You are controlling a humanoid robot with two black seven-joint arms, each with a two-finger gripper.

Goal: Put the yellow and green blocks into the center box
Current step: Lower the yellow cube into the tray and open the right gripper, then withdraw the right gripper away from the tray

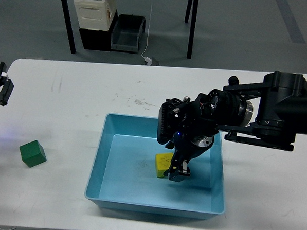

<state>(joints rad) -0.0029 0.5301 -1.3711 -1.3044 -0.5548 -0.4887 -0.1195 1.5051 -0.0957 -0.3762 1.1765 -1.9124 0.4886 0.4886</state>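
Resting in blue tray (115, 164): yellow block (163, 164), right pincer (177, 173) gripping it; early lift could drag it out. Green block (32, 153) on worktop (82, 90).

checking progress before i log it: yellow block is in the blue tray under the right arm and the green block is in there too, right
Not quite. The yellow block is in the blue tray, at the right gripper, but the green block is not in it: the head view shows it on the white table, left of the tray and apart from it.
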